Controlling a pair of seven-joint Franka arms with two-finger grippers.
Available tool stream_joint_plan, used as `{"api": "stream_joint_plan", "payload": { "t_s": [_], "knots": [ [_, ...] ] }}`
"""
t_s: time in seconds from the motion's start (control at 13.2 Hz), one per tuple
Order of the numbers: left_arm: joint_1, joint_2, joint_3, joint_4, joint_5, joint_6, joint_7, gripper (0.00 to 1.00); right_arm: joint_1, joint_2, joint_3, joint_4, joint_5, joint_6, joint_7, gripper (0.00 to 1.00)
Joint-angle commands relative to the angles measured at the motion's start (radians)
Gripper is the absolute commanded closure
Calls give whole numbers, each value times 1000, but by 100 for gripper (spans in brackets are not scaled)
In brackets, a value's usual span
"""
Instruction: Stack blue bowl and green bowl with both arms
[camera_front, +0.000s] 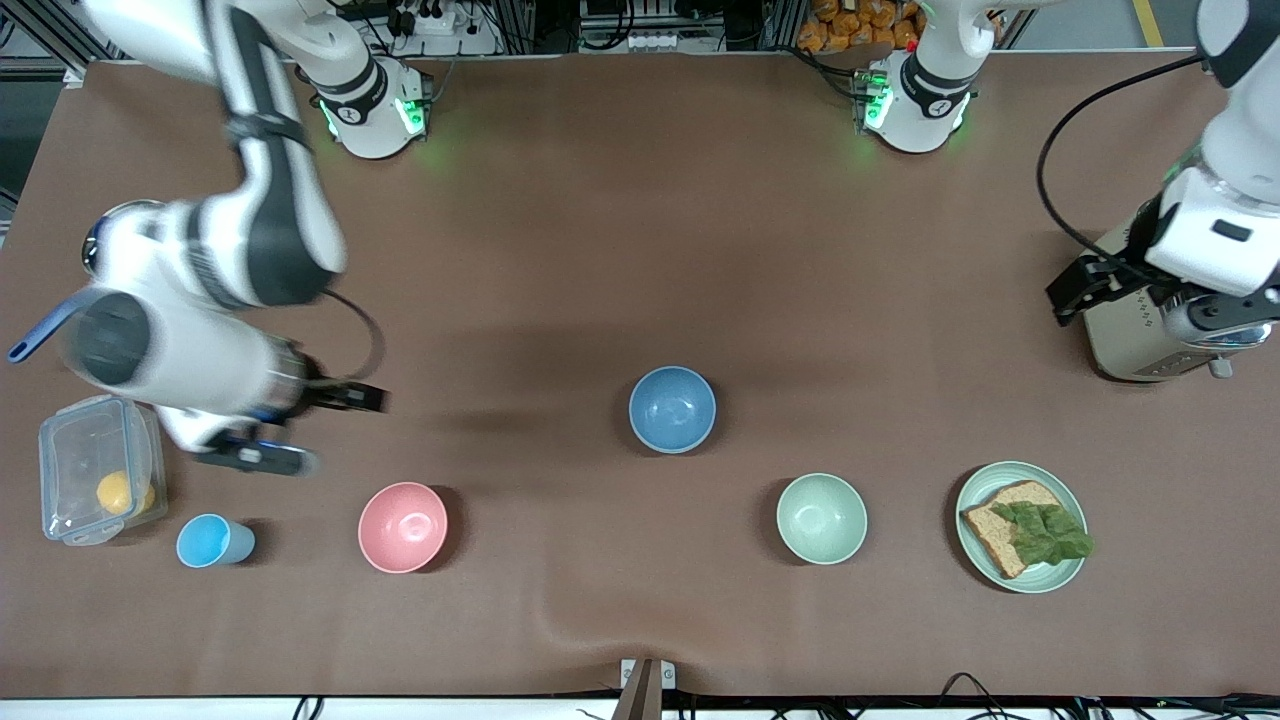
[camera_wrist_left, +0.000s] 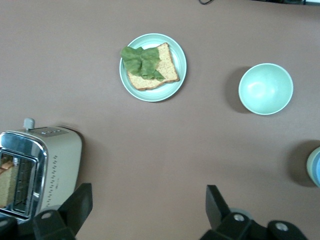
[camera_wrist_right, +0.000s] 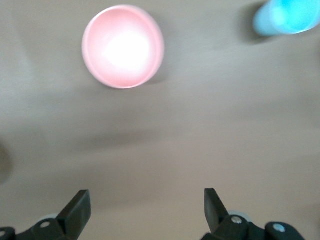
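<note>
The blue bowl stands upright mid-table; only a sliver of its rim shows in the left wrist view. The green bowl sits nearer the front camera, toward the left arm's end. My left gripper hangs open and empty beside the toaster, apart from both bowls. My right gripper hovers open and empty over bare table near the pink bowl, toward the right arm's end.
A pink bowl, a small blue cup and a clear lidded box stand at the right arm's end. A plate with bread and lettuce and a toaster stand at the left arm's end.
</note>
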Motion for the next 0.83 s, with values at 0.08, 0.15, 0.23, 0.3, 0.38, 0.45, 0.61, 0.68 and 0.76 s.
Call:
{"api": "stream_joint_plan", "payload": {
  "t_s": [0.08,0.15,0.23,0.3,0.38,0.45,0.61,0.68,0.76],
  "knots": [
    [-1,-62,65,-56,-106,-13,67,0,-225,-235,255,-95,-200,-70,-24,0],
    [-1,-74,86,-68,-141,-13,100,0,-291,-267,328,-95,-217,-101,-27,0],
    [-1,-84,99,-77,-162,-13,120,0,-344,-288,386,-94,-219,-129,-28,0],
    [-4,-91,104,-79,-170,-17,130,0,-394,-324,444,-94,-219,-153,-30,0],
    [-12,-93,105,-79,-169,-37,134,0,-439,-350,501,-94,-219,-179,-30,0],
    [-16,-93,105,-76,-167,-51,137,0,-470,-370,544,-91,-219,-214,-31,0],
    [-27,-93,104,-73,-161,-88,138,0,-476,-401,563,-80,-216,-267,-39,0],
    [-38,-93,101,-70,-155,-102,152,0,-478,-410,561,-77,-215,-284,-69,0],
    [-39,-93,99,-68,-154,-102,178,0,-482,-422,546,-77,-205,-293,-149,0]
  ]
}}
